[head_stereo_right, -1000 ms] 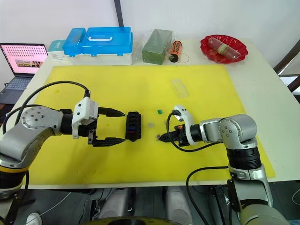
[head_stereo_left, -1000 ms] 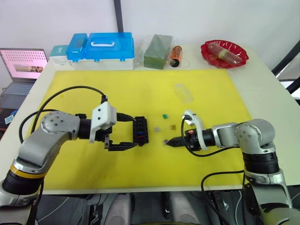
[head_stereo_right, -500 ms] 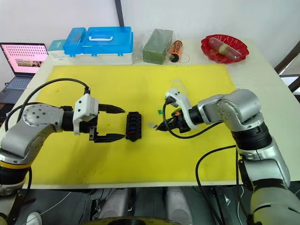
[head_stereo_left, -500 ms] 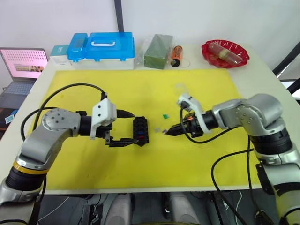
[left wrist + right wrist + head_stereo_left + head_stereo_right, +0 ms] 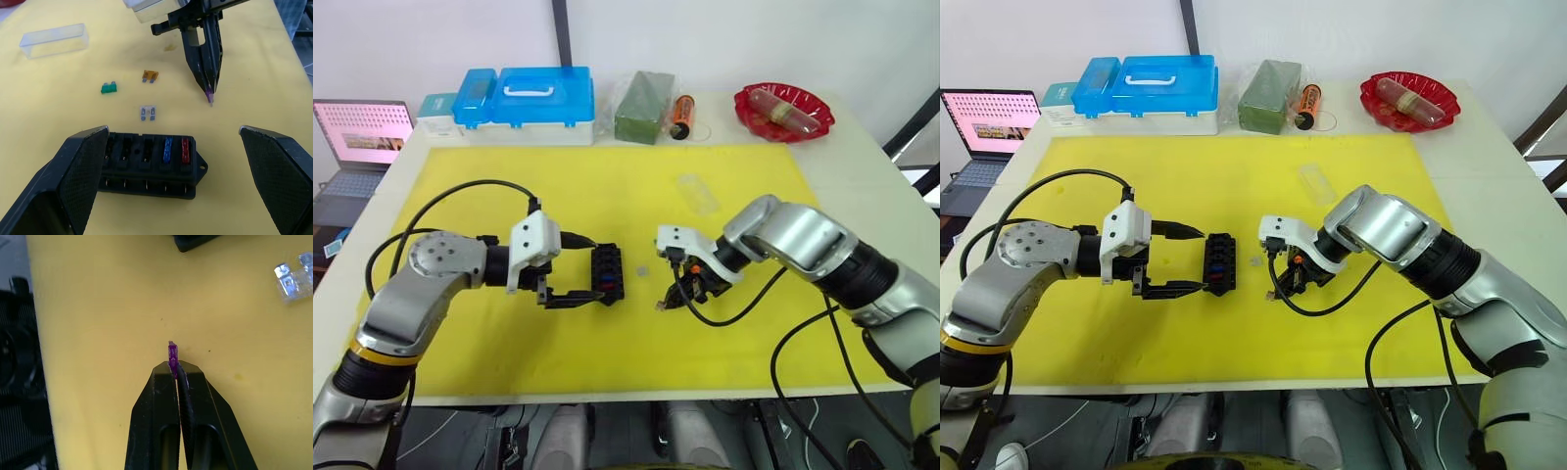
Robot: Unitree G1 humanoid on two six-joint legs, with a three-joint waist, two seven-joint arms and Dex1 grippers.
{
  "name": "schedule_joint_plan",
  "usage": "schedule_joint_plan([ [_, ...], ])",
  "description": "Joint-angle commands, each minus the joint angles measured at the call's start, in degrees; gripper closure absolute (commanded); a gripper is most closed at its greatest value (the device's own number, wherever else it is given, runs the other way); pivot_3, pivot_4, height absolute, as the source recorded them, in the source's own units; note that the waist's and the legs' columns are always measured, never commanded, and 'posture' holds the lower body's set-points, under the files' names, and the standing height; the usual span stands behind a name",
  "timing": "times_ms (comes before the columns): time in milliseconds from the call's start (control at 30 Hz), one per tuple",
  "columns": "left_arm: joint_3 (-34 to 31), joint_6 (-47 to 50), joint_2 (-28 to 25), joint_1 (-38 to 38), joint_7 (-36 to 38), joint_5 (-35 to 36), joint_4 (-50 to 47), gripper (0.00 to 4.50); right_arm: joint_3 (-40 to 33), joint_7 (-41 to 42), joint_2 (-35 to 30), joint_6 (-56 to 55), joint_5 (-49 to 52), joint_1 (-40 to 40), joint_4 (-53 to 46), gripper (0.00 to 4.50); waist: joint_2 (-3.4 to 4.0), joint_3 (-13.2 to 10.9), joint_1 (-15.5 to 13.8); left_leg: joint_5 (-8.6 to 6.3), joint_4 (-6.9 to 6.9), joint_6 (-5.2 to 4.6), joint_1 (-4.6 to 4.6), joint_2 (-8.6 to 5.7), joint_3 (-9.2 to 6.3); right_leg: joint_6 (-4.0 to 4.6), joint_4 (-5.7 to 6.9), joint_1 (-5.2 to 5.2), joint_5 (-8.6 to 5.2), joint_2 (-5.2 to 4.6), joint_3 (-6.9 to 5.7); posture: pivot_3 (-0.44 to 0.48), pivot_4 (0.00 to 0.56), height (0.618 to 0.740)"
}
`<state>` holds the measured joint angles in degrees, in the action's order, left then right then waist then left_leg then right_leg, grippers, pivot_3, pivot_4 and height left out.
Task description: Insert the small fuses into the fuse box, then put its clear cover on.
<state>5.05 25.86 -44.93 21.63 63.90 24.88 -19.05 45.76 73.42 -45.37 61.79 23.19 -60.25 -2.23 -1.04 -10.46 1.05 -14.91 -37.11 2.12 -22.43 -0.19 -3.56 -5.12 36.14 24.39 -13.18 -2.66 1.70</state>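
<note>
1. The yellow mat (image 5: 509,333) lies under both pincers.
2. The left gripper (image 5: 1193,259), fingers spread wide, brackets the small black slotted fuse box (image 5: 149,164).
3. The right gripper (image 5: 175,369) is pinched on a tiny purple plastic fuse (image 5: 172,355), pointing down beside the box.
4. A clear rectangular plastic cover (image 5: 55,40) lies beyond it.
5. Green (image 5: 108,88), orange (image 5: 150,76) and pale grey (image 5: 147,113) fuses lie between.

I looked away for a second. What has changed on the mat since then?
The right hand, shut on the purple fuse, has swung from pointing sideways to pointing down at the yellow mat, near the fuse box. The left hand stays open around the box; the green, orange and grey fuses and the clear cover have not moved.
</note>
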Motion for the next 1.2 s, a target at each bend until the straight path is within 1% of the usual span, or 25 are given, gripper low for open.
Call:
schedule_joint_plan([
  [33, -1.1, -0.77, -0.13, -0.42, -0.63, 0.16, -2.42, 0.0, 0.5, 2.15, 1.13, -3.05, -3.66, -1.78, 1.65, 4.47, 0.0, 0.0, 0.02, 0.0, 0.0, 0.0, 0.0, 0.0, 0.0, 0.0, 0.0, 0.0, 0.0, 0.0, 0.0, 0.0, 0.15, 0.74],
  [133, -1.18, -0.83, -0.18, -0.81, -0.94, 0.13, -2.7, 0.0, -0.15, 3.46, 2.44, -3.78, -5.21, -2.34, 3.34, 4.47, 0.0, 0.0, -0.02, 0.0, 0.0, 0.0, 0.0, 0.0, 0.0, 0.01, 0.01, 0.01, 0.0, 0.0, 0.0, 0.0, 0.15, 0.74],
  [267, -0.93, -0.94, -0.11, -1.26, -1.07, -0.03, -2.92, 0.0, -2.56, 3.78, 4.21, -3.49, -6.11, -3.38, 5.74, 3.51, 0.01, 0.0, 0.02, 0.0, 0.01, 0.0, 0.0, 0.0, 0.0, 0.01, 0.02, 0.02, 0.0, 0.01, 0.0, 0.0, 0.15, 0.74],
  [367, -0.7, -0.91, 0.01, -1.0, -1.06, -0.13, -2.87, 0.0, -4.58, 3.53, 4.41, -2.74, -6.29, -3.51, 6.32, 2.44, 0.01, 0.0, -0.01, 0.0, 0.01, 0.0, 0.0, 0.0, -0.01, 0.01, 0.04, 0.02, 0.0, 0.0, 0.0, 0.0, 0.15, 0.74],
  [500, -0.39, -0.95, 0.11, -0.42, -0.7, -0.16, -2.73, 0.0, -8.56, 3.3, 2.93, -0.9, -5.59, -2.76, 5.39, 2.44, 0.01, 0.0, -0.16, 0.0, 0.01, 0.0, 0.0, -0.01, 0.0, 0.01, 0.04, 0.02, 0.0, -0.02, 0.0, 0.0, 0.15, 0.74],
  [600, -0.36, -0.85, 0.01, 0.36, 0.04, 0.26, -2.68, 0.0, -13.95, 2.77, 0.91, 4.06, -2.33, -0.35, 2.14, 2.44, 0.01, 0.0, -0.26, 0.0, 0.01, 0.0, -0.01, -0.01, 0.0, 0.01, 0.03, 0.02, 0.0, -0.02, 0.0, 0.0, 0.15, 0.74],
  [733, -0.19, -0.93, -0.08, 0.93, 0.82, 0.31, -2.75, 0.0, -21.74, 0.4, -0.57, 10.86, 3.01, 5.21, -2.85, 2.44, 0.0, 0.0, -0.26, 0.0, 0.01, 0.0, -0.02, -0.01, 0.0, 0.01, 0.02, 0.02, 0.0, -0.02, 0.0, 0.0, 0.15, 0.74],
  [833, 0.05, -0.83, 0.01, 1.18, 1.22, 0.29, -2.89, 0.0, -26.3, -2.85, -0.86, 14.15, 5.65, 11.62, -6.61, 2.44, 0.0, 0.0, -0.26, 0.0, 0.02, 0.0, -0.02, -0.01, -0.01, 0.01, 0.03, 0.02, 0.0, -0.01, -0.01, 0.0, 0.15, 0.74],
  [900, 0.31, -0.41, 0.12, 1.45, 1.49, 0.59, -3.25, 0.0, -29.89, -6.21, 0.42, 16.46, 7.19, 16.72, -8.27, 2.44, -0.02, 0.01, -0.27, 0.0, 0.01, 0.0, -0.02, -0.01, 0.0, 0.01, 0.03, 0.01, 0.0, -0.01, 0.0, 0.0, 0.15, 0.74],
  [967, 0.46, -0.24, 0.15, 1.67, 1.66, 0.65, -3.28, 0.0, -32.5, -8.94, 1.84, 18.18, 8.39, 19.26, -8.81, 2.44, -0.02, 0.01, -0.25, 0.0, 0.0, 0.0, -0.02, -0.01, 0.01, 0.01, 0.03, 0.01, 0.01, -0.02, 0.0, 0.0, 0.15, 0.74],
  [1067, 0.67, -0.23, 0.2, 2.42, 1.97, 0.42, -2.6, 0.0, -35.56, -12.75, 4.39, 20.44, 9.75, 21.29, -8.39, 2.44, -0.01, 0.01, -0.02, 0.0, -0.01, 0.0, -0.01, -0.01, 0.02, 0.01, 0.06, 0.01, 0.01, 0.0, 0.01, 0.0, 0.15, 0.74],
  [1200, 0.83, -0.17, 0.3, 3.21, 2.37, 0.23, -1.98, 0.0, -37.81, -16.36, 6.8, 22.64, 11.39, 22.32, -7.6, 2.44, -0.02, 0.01, -0.14, 0.0, -0.01, 0.0, 0.0, 0.0, 0.01, 0.01, 0.06, 0.01, 0.01, 0.01, 0.01, 0.0, 0.15, 0.74],
])
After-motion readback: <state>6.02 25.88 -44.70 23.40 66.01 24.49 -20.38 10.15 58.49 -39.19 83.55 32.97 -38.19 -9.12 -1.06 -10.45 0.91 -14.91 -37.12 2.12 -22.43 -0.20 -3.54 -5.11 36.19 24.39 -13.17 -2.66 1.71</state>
